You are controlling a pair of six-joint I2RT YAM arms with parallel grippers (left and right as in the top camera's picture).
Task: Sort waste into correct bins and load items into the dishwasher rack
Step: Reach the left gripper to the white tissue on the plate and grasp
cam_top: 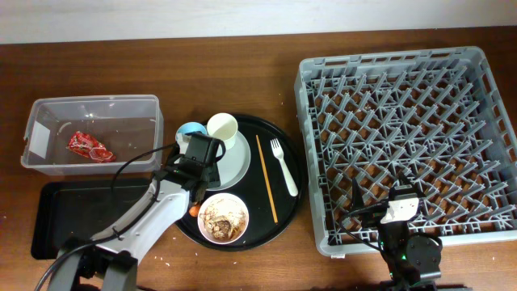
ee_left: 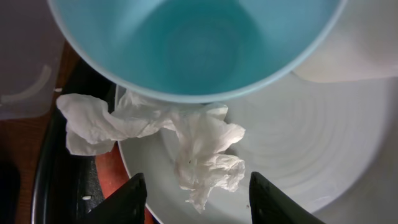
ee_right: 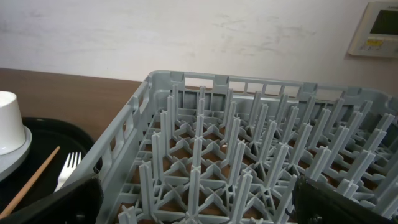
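My left gripper (ee_left: 198, 202) hangs open low over the pale plate (ee_left: 311, 143). Crumpled white tissue (ee_left: 186, 143) lies on the plate's edge, its lower tip between my fingertips (ee_left: 127, 199) but touching neither. The light blue cup (ee_left: 199, 43) stands just beyond it. From overhead, the left gripper (cam_top: 202, 158) hides part of the tissue. The cream cup (cam_top: 223, 128), fork (cam_top: 283, 166), chopstick (cam_top: 266, 178), carrot (cam_top: 194, 210) and the bowl (cam_top: 224, 218) of brownish scraps sit on the round tray. The red wrapper (cam_top: 90, 145) lies in the clear tub (cam_top: 48, 109). My right gripper (ee_right: 199, 205) is open and empty over the rack (ee_right: 249, 155).
The round black tray (cam_top: 292, 202) lies between the clear tub and the grey rack (cam_top: 412, 137). A shallow black rectangular tray (cam_top: 56, 218) sits in front of the tub, partly under my left arm. The rack's upright pegs stand close under my right gripper (cam_top: 401, 206).
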